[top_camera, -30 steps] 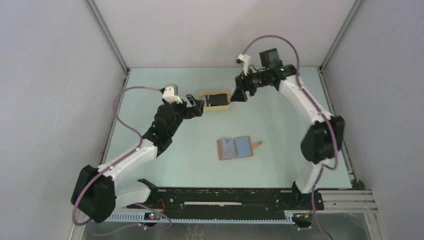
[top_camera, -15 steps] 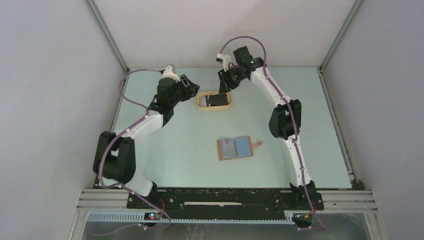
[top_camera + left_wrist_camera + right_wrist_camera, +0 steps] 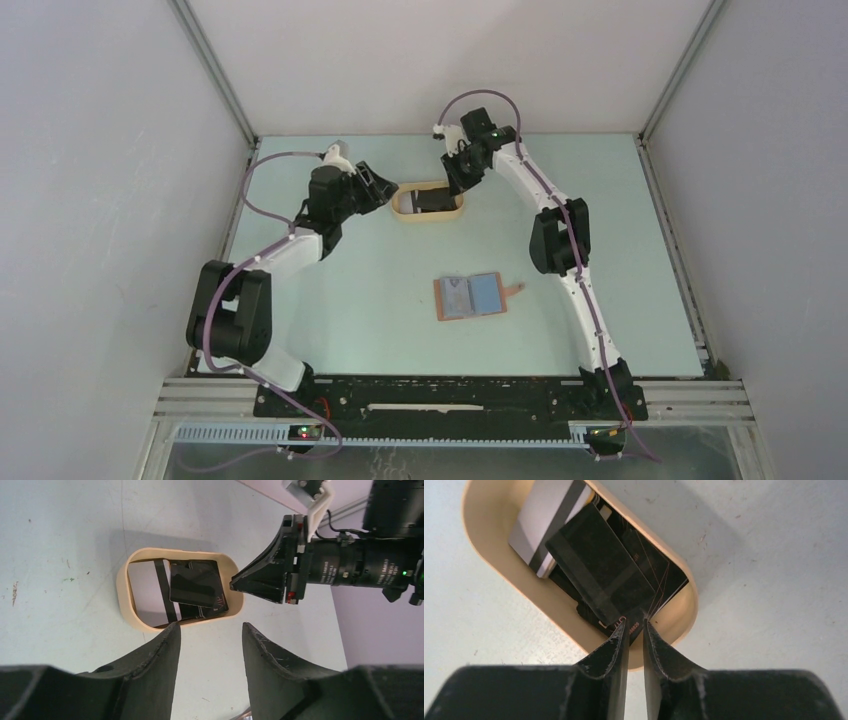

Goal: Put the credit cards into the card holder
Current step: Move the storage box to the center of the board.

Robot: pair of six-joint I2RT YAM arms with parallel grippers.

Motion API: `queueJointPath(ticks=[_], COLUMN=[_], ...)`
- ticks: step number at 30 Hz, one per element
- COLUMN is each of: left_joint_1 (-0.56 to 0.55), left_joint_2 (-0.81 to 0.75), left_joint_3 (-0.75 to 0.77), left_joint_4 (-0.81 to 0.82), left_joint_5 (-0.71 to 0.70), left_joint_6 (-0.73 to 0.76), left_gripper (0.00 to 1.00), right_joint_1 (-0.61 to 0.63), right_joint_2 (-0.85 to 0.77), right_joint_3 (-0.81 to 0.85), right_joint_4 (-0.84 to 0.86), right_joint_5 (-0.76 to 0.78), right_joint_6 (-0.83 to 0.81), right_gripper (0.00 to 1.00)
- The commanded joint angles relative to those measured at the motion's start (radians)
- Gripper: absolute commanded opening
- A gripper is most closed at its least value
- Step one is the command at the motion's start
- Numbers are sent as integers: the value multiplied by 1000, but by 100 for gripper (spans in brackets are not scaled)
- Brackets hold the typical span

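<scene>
The credit cards (image 3: pixel 433 201) lie overlapped in a tan oval tray (image 3: pixel 428 217) at the far middle of the table. Most are black (image 3: pixel 594 565); one is pale with a dark stripe (image 3: pixel 544 525). My right gripper (image 3: pixel 635 624) points down at the tray's right end (image 3: pixel 455 185). Its jaws stand a narrow gap apart, with the tips at a black card's corner. My left gripper (image 3: pixel 210 630) hovers by the tray's left end (image 3: pixel 385 193), open with nothing between its fingers. The card holder (image 3: pixel 470 296) lies open on the table, well nearer to me, brown with pale blue-grey inside.
The tray rim (image 3: pixel 125 587) stands up around the cards (image 3: pixel 195 582). The right gripper (image 3: pixel 235 585) and its wrist reach in opposite the left one. White walls and metal posts close the table at the back and sides.
Both arms have lowered. The right gripper moved left and down to the tray's right end. Both grippers' jaws narrowed, the right far more.
</scene>
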Motion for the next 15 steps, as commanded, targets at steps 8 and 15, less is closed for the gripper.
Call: queueJointPath(ticks=[8,15], left_joint_1=[-33,-60], left_joint_2=[-128,-182], left_joint_3=[-97,-170], left_joint_4=[161,240], left_joint_5=[68,79], left_joint_6=[46,56], left_gripper=[50,50], right_joint_1=[2,-78], right_joint_2=[-158,-337], right_joint_3=[-274,-530], right_joint_4=[-88,-60], right_joint_5=[9,21], right_joint_6=[-144,-181], right_gripper=[21,21])
